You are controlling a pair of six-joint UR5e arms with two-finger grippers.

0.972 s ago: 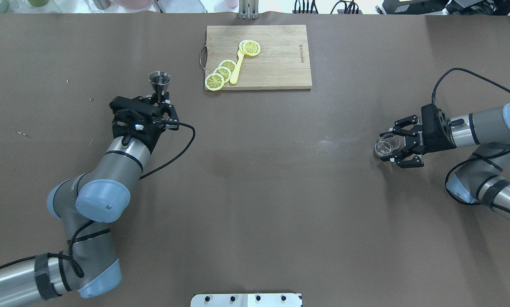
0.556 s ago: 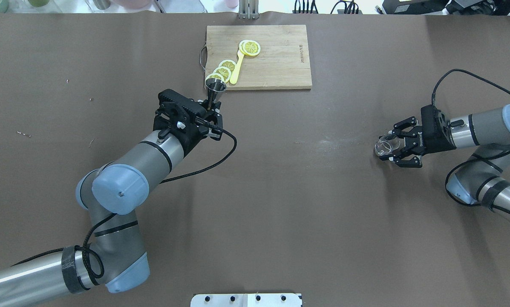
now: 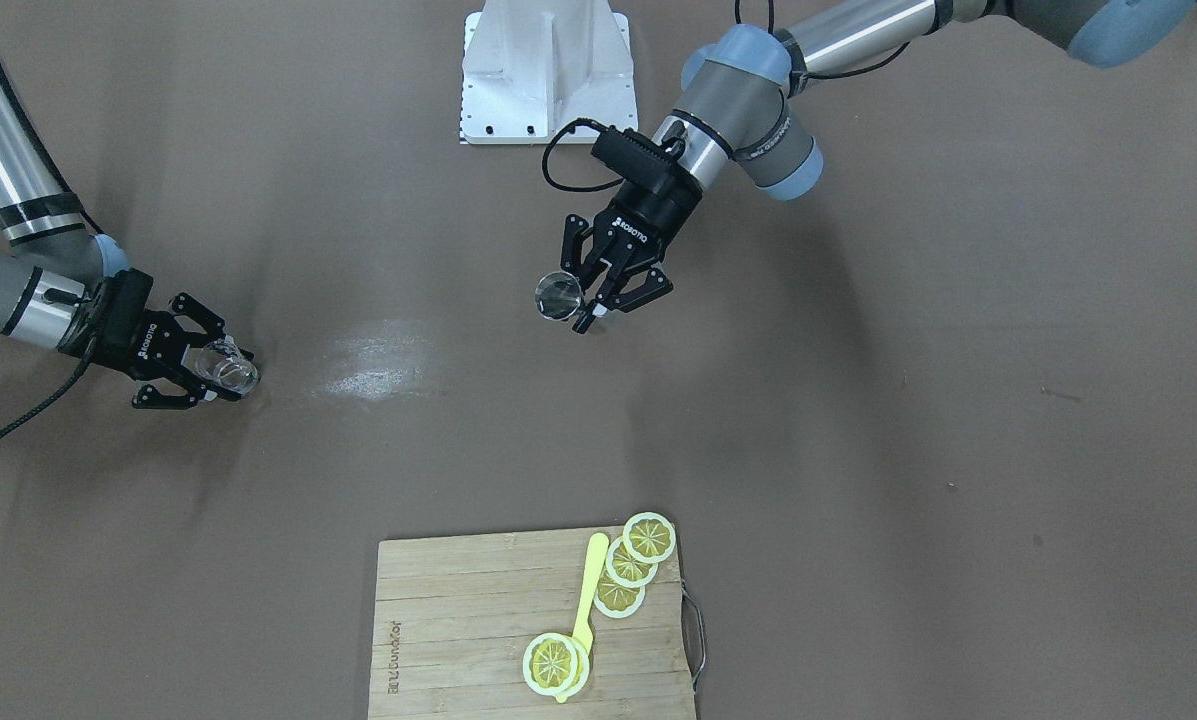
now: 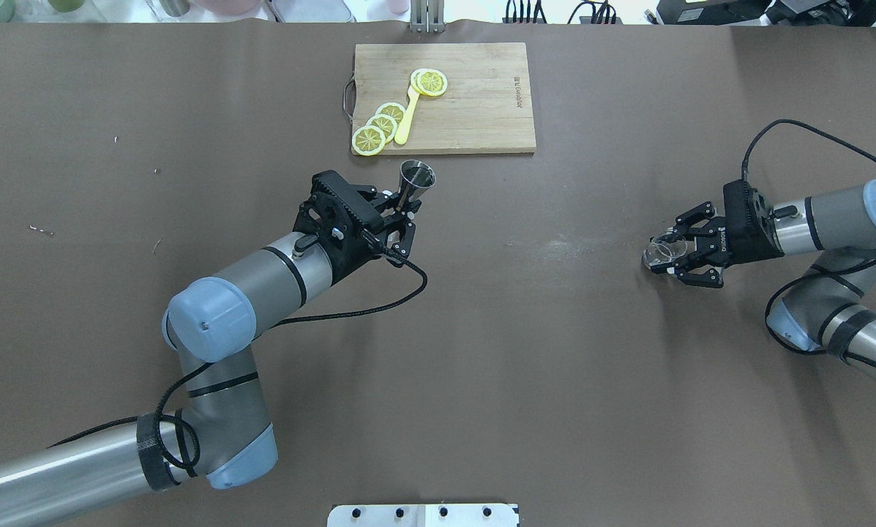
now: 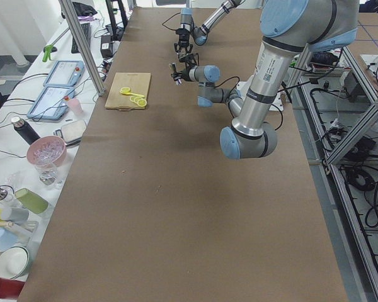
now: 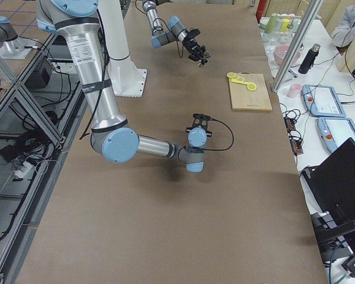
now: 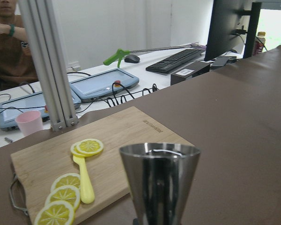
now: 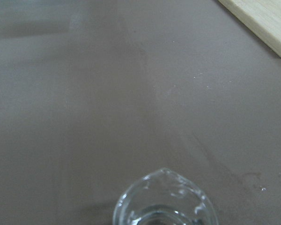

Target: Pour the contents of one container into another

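The small grey hourglass jigger (image 4: 416, 176) stands upright, above the table, in my left gripper (image 4: 404, 207), which is shut on its lower cone just in front of the cutting board. In the front-facing view the jigger (image 3: 558, 296) is at the table's middle, held by the left gripper (image 3: 596, 297). The left wrist view shows the jigger's (image 7: 159, 178) upper cone close up. The clear glass cup (image 4: 658, 252) is far to the right on the table, with my right gripper (image 4: 669, 253) closing on its sides. The glass cup (image 3: 231, 369) also shows in the right gripper (image 3: 216, 372), and its rim (image 8: 166, 204) fills the right wrist view's bottom edge.
A wooden cutting board (image 4: 474, 102) at the table's far edge carries lemon slices (image 4: 377, 126) and a yellow spoon (image 4: 407, 116). A white mounting plate (image 4: 423, 514) sits at the near edge. Brown table lies between the two grippers. Past the far edge are tablets, a pink cup (image 7: 29, 123) and a person.
My left arm has carried the jigger to the right, from the table's left to the board's front edge. The right gripper's fingers have closed in on the glass cup.
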